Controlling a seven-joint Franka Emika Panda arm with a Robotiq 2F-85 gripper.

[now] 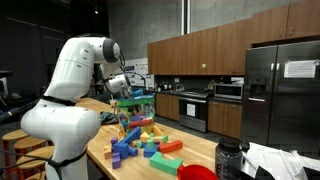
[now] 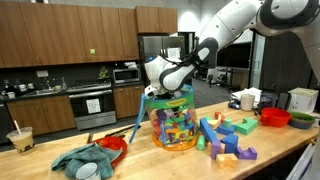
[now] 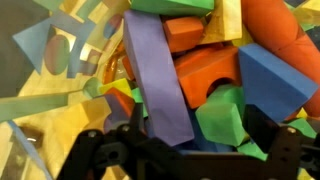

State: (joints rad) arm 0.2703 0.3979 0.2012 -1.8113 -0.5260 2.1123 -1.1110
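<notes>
A clear plastic jar (image 1: 133,112) (image 2: 175,122) packed with coloured foam blocks stands on the wooden counter. My gripper (image 1: 128,88) (image 2: 165,90) reaches into its mouth. In the wrist view the gripper (image 3: 190,150) is open, its dark fingers (image 3: 285,140) spread wide to either side of the blocks. A long purple block (image 3: 155,75) stands upright between them, with a green block (image 3: 222,115), an orange block (image 3: 205,75) and a blue block (image 3: 275,80) beside it. Nothing is held.
Loose foam blocks (image 1: 150,145) (image 2: 228,138) lie on the counter beside the jar. A red bowl (image 2: 275,117), a white mug (image 2: 247,100), a teal cloth (image 2: 85,160), a drink cup with a straw (image 2: 20,138) and a dark bottle (image 1: 228,158) also stand there.
</notes>
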